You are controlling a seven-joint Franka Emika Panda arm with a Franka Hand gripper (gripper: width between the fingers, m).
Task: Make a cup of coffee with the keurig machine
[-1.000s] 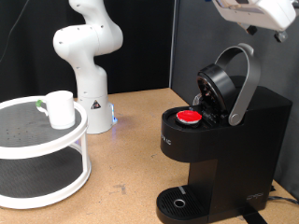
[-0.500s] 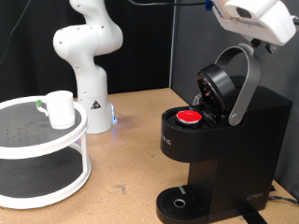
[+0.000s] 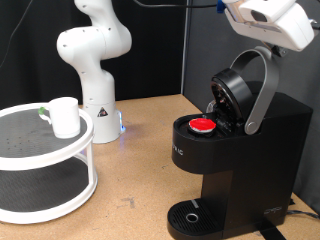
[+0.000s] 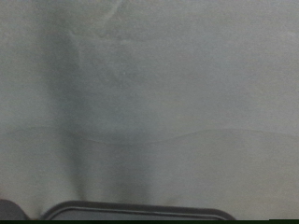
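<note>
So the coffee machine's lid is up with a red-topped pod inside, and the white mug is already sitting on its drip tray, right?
Not quite. The keurig machine does have its lid raised with the red-topped pod in it, but the cup is not on the drip tray. It stands on the top tier of the white round shelf at the exterior view's left, as the exterior view shows.

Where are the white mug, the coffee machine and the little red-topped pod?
cup (image 3: 66,117), exterior view, on its side wall.
keurig machine (image 3: 275,150), exterior view, on its black body.
red-topped pod (image 3: 203,125), exterior view, on its red top.
</note>
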